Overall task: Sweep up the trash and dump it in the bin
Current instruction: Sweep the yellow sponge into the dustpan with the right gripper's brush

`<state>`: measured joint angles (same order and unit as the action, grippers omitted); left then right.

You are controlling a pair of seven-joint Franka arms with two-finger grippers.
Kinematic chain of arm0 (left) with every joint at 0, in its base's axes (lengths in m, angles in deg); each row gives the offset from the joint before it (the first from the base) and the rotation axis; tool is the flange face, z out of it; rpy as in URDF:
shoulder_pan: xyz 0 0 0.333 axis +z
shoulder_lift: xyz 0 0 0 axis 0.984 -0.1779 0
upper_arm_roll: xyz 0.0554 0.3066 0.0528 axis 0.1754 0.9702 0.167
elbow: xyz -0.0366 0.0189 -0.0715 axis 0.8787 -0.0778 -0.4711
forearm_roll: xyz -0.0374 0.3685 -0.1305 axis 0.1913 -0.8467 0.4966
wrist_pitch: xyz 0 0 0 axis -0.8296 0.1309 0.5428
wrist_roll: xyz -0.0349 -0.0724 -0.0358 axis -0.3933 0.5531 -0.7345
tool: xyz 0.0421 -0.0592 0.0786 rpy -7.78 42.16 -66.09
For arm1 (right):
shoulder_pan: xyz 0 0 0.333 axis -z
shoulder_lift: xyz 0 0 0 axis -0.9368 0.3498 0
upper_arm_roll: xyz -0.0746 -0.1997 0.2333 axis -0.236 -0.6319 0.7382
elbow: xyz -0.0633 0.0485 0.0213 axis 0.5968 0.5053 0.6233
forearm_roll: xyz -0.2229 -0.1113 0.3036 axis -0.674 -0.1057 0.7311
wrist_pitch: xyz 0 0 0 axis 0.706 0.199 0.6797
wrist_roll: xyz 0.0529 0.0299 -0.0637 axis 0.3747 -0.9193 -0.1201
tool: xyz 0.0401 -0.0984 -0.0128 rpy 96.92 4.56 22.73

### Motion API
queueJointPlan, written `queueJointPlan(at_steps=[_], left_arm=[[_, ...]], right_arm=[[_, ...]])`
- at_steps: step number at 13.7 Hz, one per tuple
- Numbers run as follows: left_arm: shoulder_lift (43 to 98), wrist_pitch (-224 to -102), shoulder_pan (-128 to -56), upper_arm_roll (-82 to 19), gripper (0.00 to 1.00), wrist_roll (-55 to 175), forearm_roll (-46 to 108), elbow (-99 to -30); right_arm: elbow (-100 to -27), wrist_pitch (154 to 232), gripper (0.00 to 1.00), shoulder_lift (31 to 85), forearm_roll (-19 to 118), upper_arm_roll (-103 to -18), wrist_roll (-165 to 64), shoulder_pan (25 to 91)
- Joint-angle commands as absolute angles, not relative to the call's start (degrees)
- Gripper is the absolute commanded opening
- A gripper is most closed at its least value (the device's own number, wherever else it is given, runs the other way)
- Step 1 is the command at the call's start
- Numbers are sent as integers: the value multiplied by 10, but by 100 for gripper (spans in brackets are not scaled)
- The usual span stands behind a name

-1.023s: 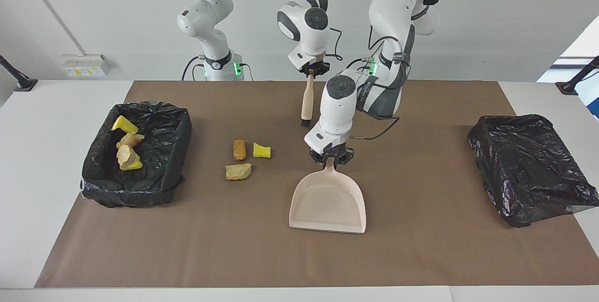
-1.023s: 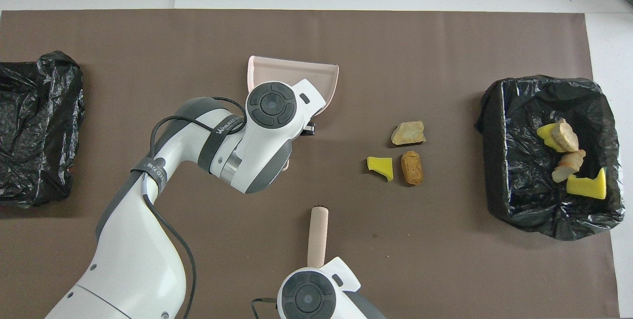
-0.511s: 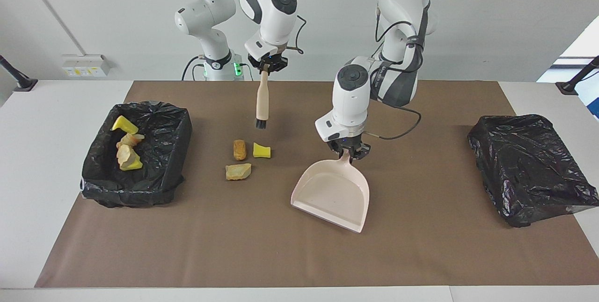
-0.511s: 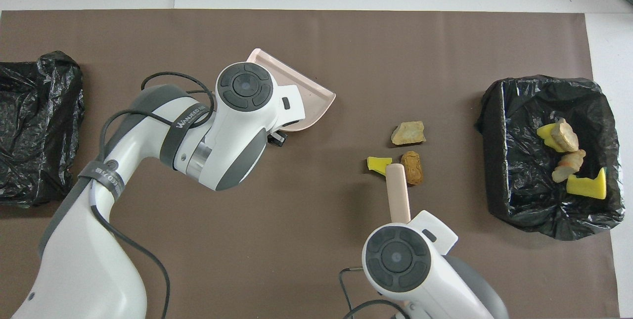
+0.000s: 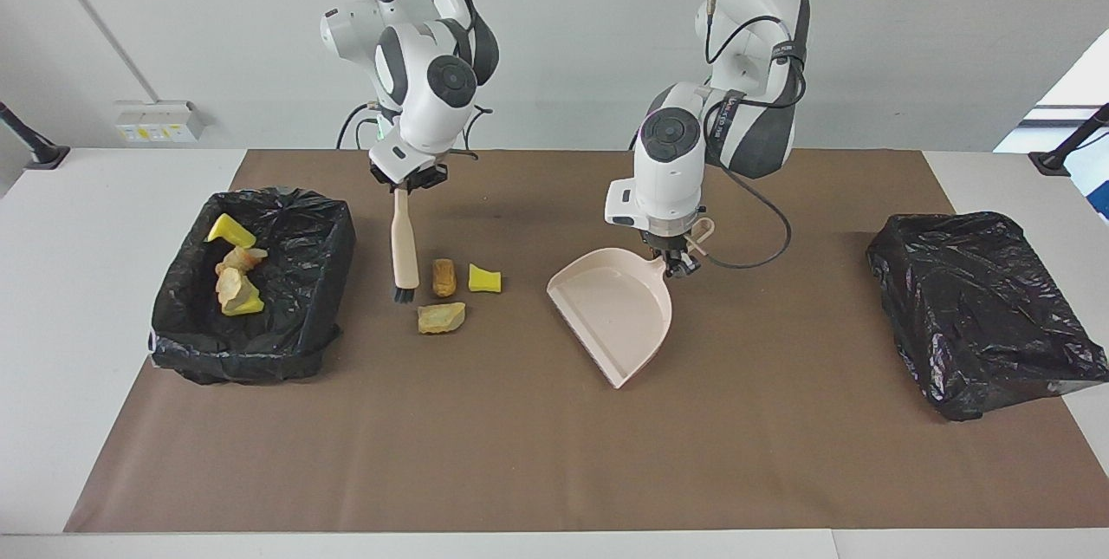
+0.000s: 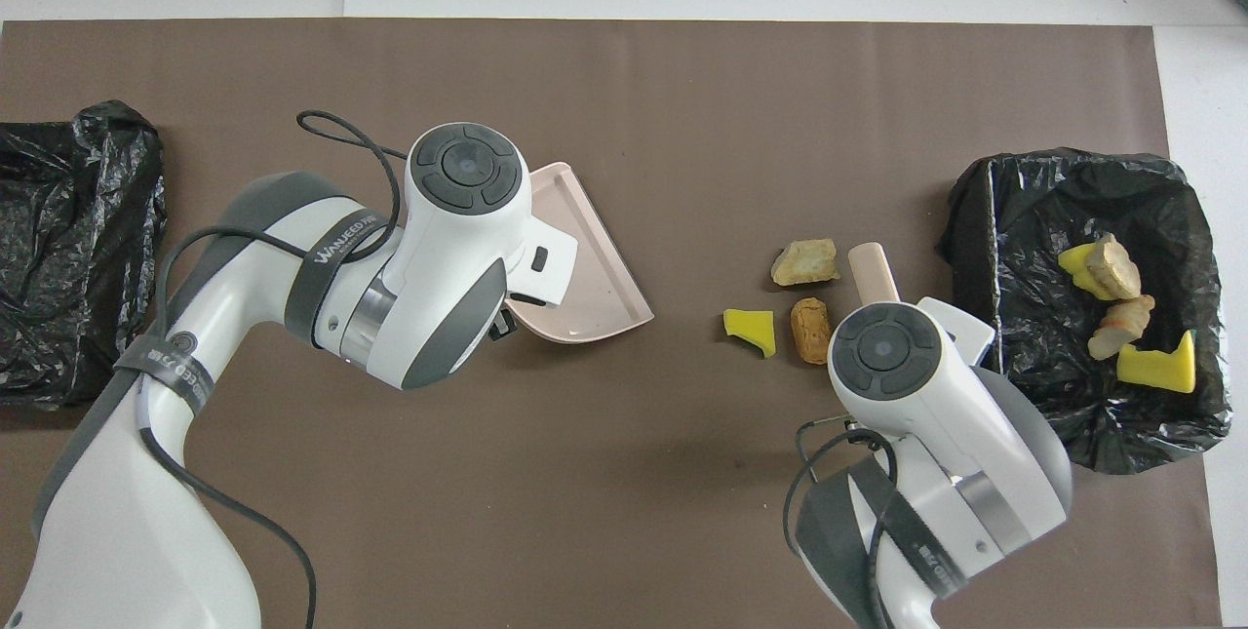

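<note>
Three pieces of trash lie loose on the brown mat: a brown lump (image 5: 444, 276) (image 6: 811, 329), a yellow sponge chunk (image 5: 484, 278) (image 6: 750, 330) and a tan lump (image 5: 441, 317) (image 6: 805, 261). Several more sit in the black-lined bin (image 5: 325, 230) (image 6: 985, 219) at the right arm's end. My right gripper (image 5: 405, 180) is shut on the beige brush (image 5: 401, 234) (image 6: 871, 270), which reaches forward between bin and loose trash, bristles (image 5: 404, 292) above the mat. My left gripper (image 5: 674, 260) is shut on the handle of the beige dustpan (image 5: 615, 312) (image 6: 585, 268), its mouth turned toward the trash.
A second black-bagged bin (image 5: 979, 308) (image 6: 68, 249) sits at the left arm's end of the table. The brown mat (image 5: 520, 472) covers most of the white table. A black cable loops from the left wrist beside the dustpan.
The right gripper carried the brush from the middle toward the bin and raised it beside the loose trash. The left gripper pulled the dustpan nearer the robots and swung its mouth toward the trash.
</note>
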<state>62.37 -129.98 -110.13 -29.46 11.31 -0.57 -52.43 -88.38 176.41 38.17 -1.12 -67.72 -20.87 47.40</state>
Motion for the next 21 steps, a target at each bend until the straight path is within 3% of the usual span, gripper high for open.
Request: queueJointPlan(at_steps=[1,6,15,19,21], left_arm=[[675,-1328,-1115,-294,0,81,-15,-603],[693,-1354,-1160,-294,0,84,-18,-640],[714,-1389,-1168,-295,0,85,-44,-688],[715,-1398,-1161,-295,0,85,-44,-694],[714,-1412,-1152,-295,0,87,-42,-699]], right_arm=[[-887,1801,0,405,-28,-666,-215,489],[-894,1836,0,429,114,-664,-273,486],[-875,1895,0,450,383,-663,-263,372],[-809,1801,0,426,389,-677,-265,386],[-784,1747,0,416,323,-681,-267,410]])
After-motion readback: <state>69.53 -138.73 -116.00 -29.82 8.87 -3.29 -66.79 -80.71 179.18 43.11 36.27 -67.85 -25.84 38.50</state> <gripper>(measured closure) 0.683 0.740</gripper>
